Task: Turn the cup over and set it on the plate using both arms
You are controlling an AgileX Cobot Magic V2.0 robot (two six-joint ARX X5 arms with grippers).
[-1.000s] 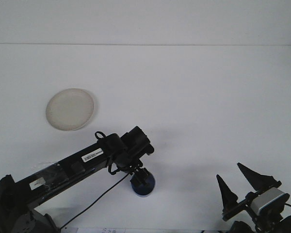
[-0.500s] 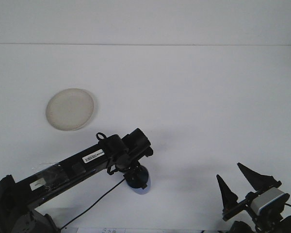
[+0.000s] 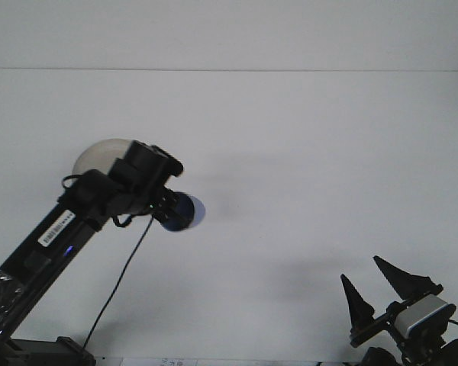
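Toward the left edge of the white worktop (image 3: 305, 152), the left gripper (image 3: 166, 210) carries a small dark-blue cup (image 3: 185, 213) clear of the surface, roughly upright but tilted a little with what looks like a paler face turned toward the right edge. Whether that face is the mouth or the base is hard to tell at this size. The fingers are closed on the cup's left end, where the black wrist hides most of the contact.

Just behind the left arm (image 3: 53, 229), a round, pale, shallow plate (image 3: 99, 155) lies flat near the left edge, partly covered by the wrist.

Judging by how easily one gripper holds it, the cup is probably light and stiff, likely plastic or glazed. Its wall looks smooth, so it may slip or twist under a loose pinch. A hold across the side wall near the middle, or over the rim, should keep it steadier during the flip than a hold at the very end.

At the near right corner, the right gripper (image 3: 372, 293) stays raised with its black fingers spread apart and nothing between them, well apart from the cup.
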